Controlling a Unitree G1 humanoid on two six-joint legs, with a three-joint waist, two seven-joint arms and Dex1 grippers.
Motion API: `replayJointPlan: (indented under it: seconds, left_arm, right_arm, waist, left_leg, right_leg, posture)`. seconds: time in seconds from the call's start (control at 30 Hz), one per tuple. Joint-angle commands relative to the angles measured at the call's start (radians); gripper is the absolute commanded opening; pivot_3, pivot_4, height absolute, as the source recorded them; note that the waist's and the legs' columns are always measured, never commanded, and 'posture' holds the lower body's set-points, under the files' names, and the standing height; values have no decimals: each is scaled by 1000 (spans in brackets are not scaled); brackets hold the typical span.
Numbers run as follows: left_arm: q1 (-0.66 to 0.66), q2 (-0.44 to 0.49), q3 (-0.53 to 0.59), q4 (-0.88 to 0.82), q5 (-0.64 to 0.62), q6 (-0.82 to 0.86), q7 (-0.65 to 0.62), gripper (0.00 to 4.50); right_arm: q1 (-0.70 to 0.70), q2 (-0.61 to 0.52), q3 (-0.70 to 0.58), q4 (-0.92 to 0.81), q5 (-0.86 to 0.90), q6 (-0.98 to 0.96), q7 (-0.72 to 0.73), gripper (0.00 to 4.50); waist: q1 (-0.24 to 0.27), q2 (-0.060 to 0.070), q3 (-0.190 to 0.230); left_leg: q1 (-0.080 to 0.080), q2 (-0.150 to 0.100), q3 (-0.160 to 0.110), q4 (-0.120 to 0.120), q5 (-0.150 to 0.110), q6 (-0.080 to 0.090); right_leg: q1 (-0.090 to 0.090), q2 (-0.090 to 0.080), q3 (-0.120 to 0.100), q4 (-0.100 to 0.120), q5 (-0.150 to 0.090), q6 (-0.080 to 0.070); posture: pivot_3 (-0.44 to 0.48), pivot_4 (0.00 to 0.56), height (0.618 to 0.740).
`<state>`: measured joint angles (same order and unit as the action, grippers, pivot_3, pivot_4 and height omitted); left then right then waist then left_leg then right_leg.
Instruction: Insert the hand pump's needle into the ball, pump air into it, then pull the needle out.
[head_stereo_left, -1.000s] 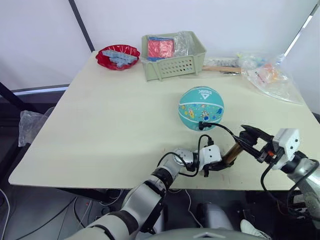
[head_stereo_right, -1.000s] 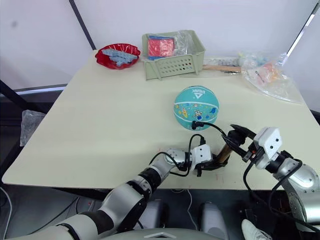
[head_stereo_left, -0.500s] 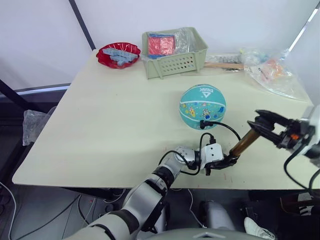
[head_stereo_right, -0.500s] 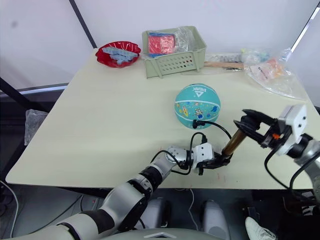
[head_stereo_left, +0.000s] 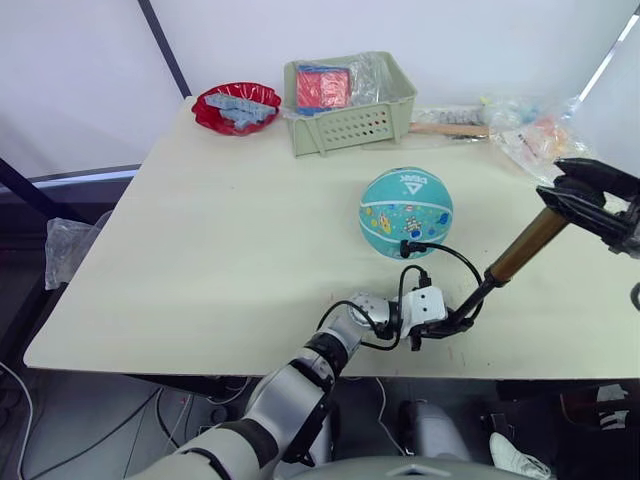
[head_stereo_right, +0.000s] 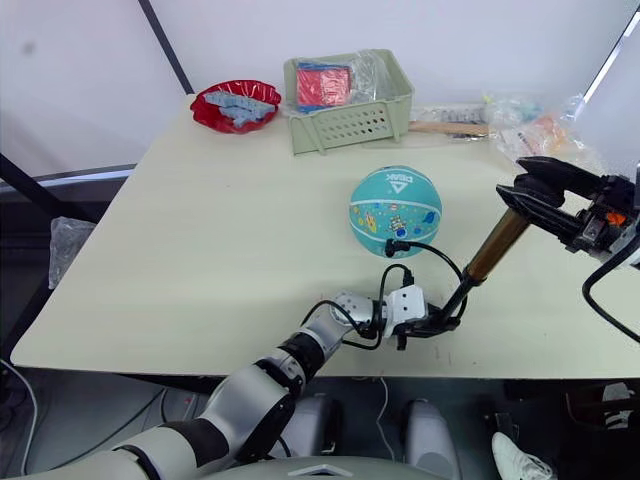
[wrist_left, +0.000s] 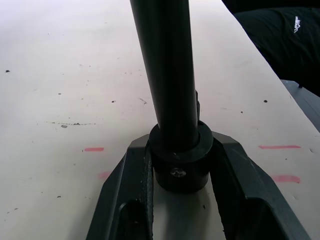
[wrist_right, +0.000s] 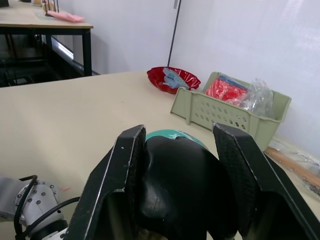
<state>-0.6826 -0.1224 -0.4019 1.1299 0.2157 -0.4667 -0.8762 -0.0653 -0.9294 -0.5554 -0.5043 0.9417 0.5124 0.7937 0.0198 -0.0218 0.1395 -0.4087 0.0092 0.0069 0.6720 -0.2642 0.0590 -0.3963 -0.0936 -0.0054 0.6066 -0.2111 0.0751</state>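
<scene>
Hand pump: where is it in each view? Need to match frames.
Left eye: hand pump slants at the right, near the ball.
Right eye: same slant.
Left wrist: black base cap between the fingers.
Right wrist: black handle between the fingers.
Shared landmark: the ball.

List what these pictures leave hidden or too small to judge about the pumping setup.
- The needle: too small in the eye views; only its black fitting shows against the ball.
- The hand pump handle: wrapped by the right gripper in the right wrist view.
- Pump base: underside hidden between the left gripper fingers.
</scene>
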Motion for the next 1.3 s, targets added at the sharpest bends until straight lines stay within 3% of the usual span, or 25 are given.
replayJointPlan:
  seconds: [0.03, 0.3, 0.57, 0.77, 0.93, 1.3]
  left_arm:
    - [35, 27, -46, 63, 63, 32, -16, 1085]
    - [42, 28, -41, 58, 64, 30, -10, 1085]
    - [36, 27, -31, 54, 58, 36, -1, 1085]
    - [39, 28, -31, 56, 59, 37, -3, 1085]
    - [38, 27, -31, 57, 59, 38, -4, 1085]
    - [33, 26, -36, 63, 57, 38, -1, 1085]
  right_arm:
    - [73, 56, 79, -30, -105, -23, -34, 1629]
    - [230, 242, 312, 111, -397, -240, -41, 1629]
    - [302, 335, 434, 187, -554, -392, -71, 1629]
    - [242, 287, 337, 121, -486, -338, -84, 1629]
    - [137, 193, 183, 47, -293, -239, -65, 1629]
    - [-53, 26, -53, 55, -43, -94, -27, 1629]
  waist:
    - [0, -1, -1]
    - [-3, -14, -11]
    - [-4, -13, -13]
    - [-4, -9, -12]
    - [-3, -2, -6]
    - [-3, 3, 6]
  left_leg:
    - [0, 0, -1, 0, 0, 0]
    - [2, 1, -2, 0, 0, 0]
    - [10, 2, -4, -2, 0, 0]
    - [10, 2, -5, -1, 0, 0]
    - [8, 1, -5, -1, 0, 0]
    - [5, -1, -4, -1, 0, 0]
  right_leg:
    - [0, 0, -1, 0, 0, 0]
    - [1, 1, -1, 0, 0, 0]
    - [8, 2, -3, 0, -1, -1]
    - [9, 2, -4, 0, -1, -1]
    - [8, 0, -4, 0, -1, -1]
    - [6, -1, -3, 0, -1, -1]
  posture:
    - [0, 150, 740]
    - [0, 150, 740]
    - [0, 150, 740]
    - [0, 150, 740]
    - [0, 150, 740]
    - [0, 150, 740]
